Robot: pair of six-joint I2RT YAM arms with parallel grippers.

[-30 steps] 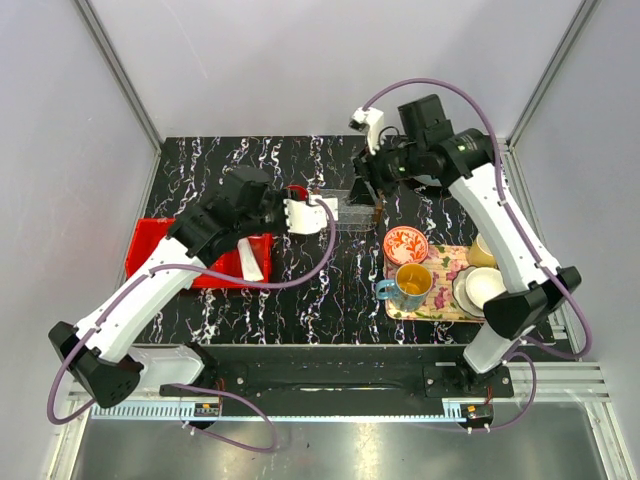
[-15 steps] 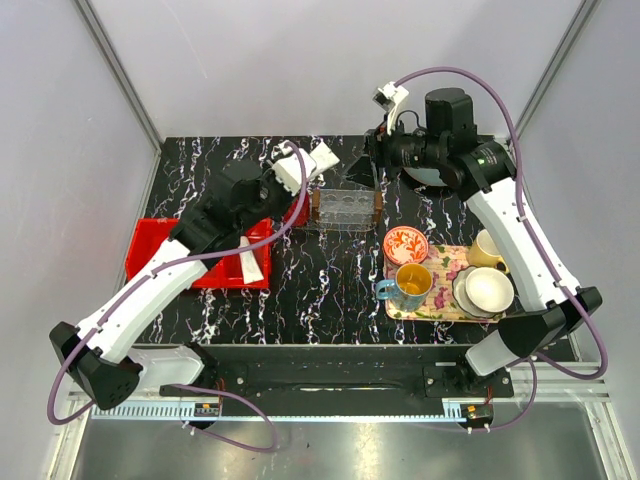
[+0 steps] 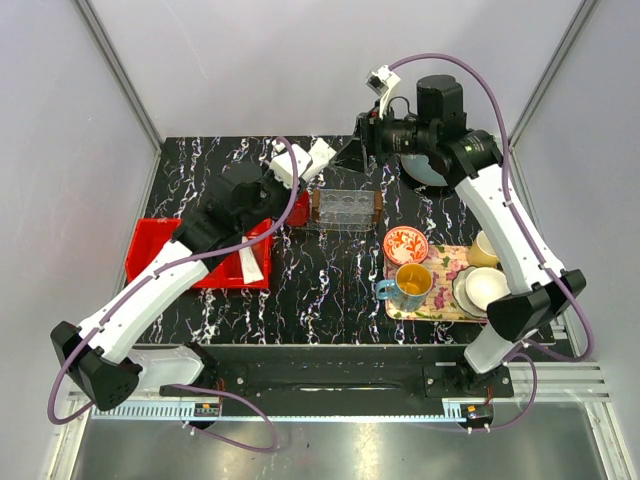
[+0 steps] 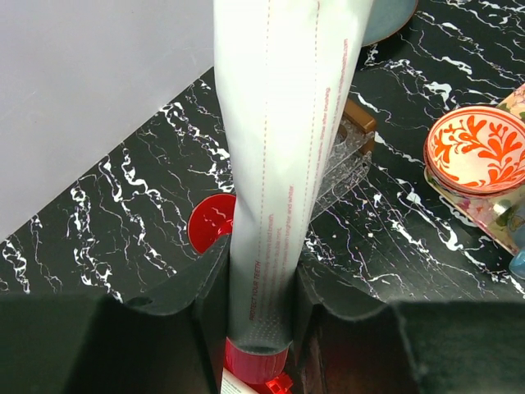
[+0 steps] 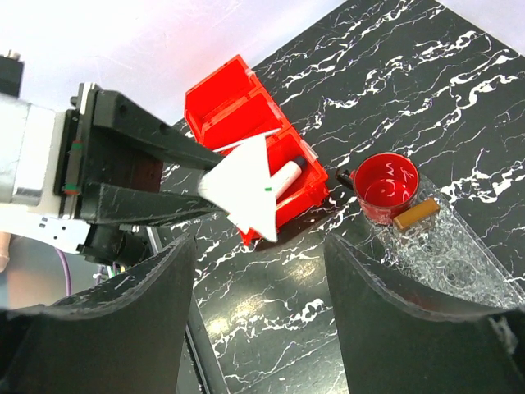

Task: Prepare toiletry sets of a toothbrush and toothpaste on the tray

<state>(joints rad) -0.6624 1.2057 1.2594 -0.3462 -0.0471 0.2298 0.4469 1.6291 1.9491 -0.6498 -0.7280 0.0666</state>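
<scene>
The left end effector clamped the toothpaste by its cap end, tube pointing outward, with the tray lying just ahead and rightward on the tabletop, while the right end effector hung open and empty.

The black left gripper pointed far, clamping a white toothpaste squeeze tube. The black right gripper hovered near the middle, jaws apart.

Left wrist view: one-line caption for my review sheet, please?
Left claw grips a white toothpaste tube near its pink cap; clear tray and red cup lie beyond.
</scene>
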